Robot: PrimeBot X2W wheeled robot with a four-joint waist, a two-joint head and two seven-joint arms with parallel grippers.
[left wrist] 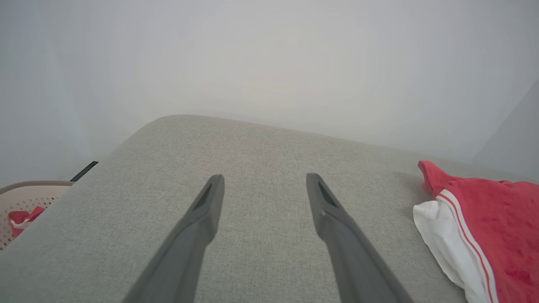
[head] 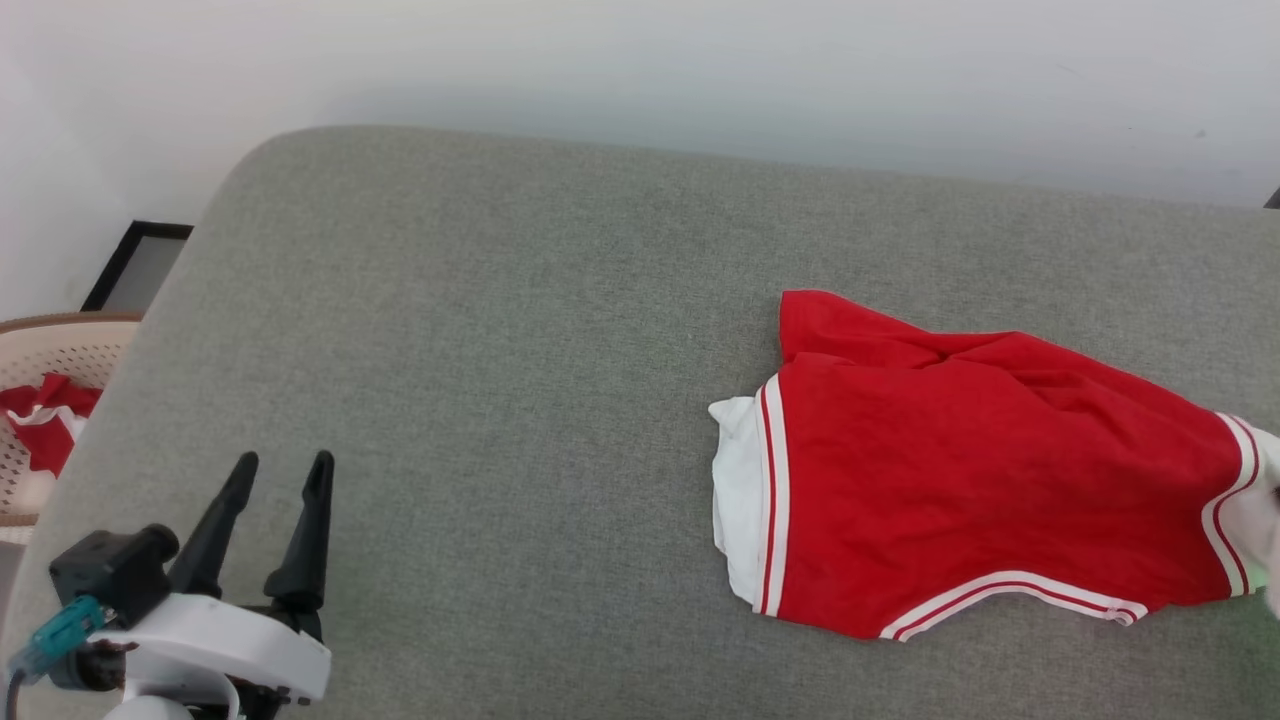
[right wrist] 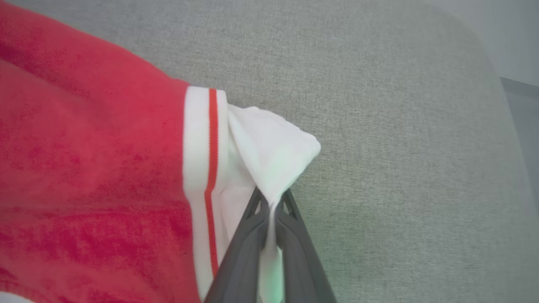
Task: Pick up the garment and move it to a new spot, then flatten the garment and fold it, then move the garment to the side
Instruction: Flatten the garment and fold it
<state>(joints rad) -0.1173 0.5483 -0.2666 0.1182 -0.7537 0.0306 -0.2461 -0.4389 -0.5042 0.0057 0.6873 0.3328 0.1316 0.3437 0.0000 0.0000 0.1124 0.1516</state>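
We see the garment, a bright red T-shirt with white sleeve ends and thin white double stripes, lying on the right part of a broad grey upholstered surface. It is loosely spread and rumpled rather than flat, with creases running across its upper half. One white sleeve end points toward the middle of the surface, and the other reaches the right edge of the head view, where it is blurred. In the right wrist view we find the right gripper with its two dark fingers pressed together on a fold of that white sleeve cloth. The fabric is pinched between them and bunches up into a peak just past the fingertips, so the grip is firm on the garment's sleeve. The red body of the shirt spreads away to the left of that view, resting on the grey fabric. The left gripper is at the lower left of the head view, well apart from the garment, above bare grey upholstery, with its jaws spread wide and nothing between them. Beyond the left edge of the surface we notice a pale perforated basket with a red and white cloth inside it. A dark frame leans by the white wall behind it.
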